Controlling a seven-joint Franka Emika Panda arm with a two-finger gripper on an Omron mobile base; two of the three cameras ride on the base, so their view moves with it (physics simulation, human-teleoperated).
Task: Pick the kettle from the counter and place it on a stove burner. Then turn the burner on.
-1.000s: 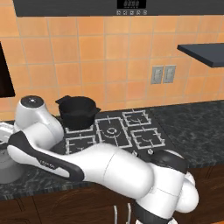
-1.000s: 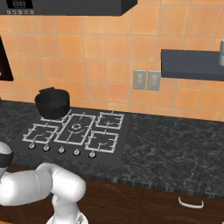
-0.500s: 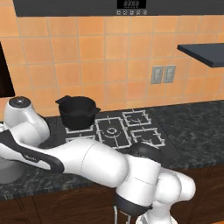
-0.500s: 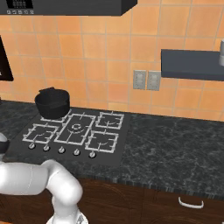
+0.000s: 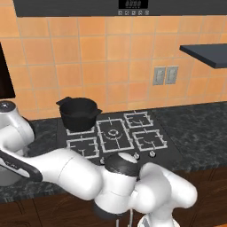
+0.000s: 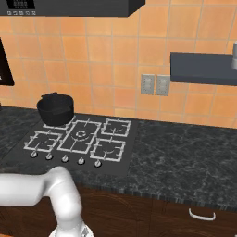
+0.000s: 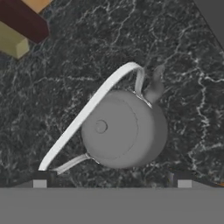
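On worktop: kettle (image 7: 124, 130) sat unlifted
Tool (image 7: 112, 183): spread wide above it, holding nothing
Stove (image 5: 116, 135): burner unlit, knobs untouched

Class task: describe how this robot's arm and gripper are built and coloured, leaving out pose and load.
The arm is made of glossy white rounded shells with dark joint caps and a black band along one link. The gripper has two small dark fingertips with pale square pads. No cables show.

Glossy white rounded arm (image 5: 75, 170) (dark joints).
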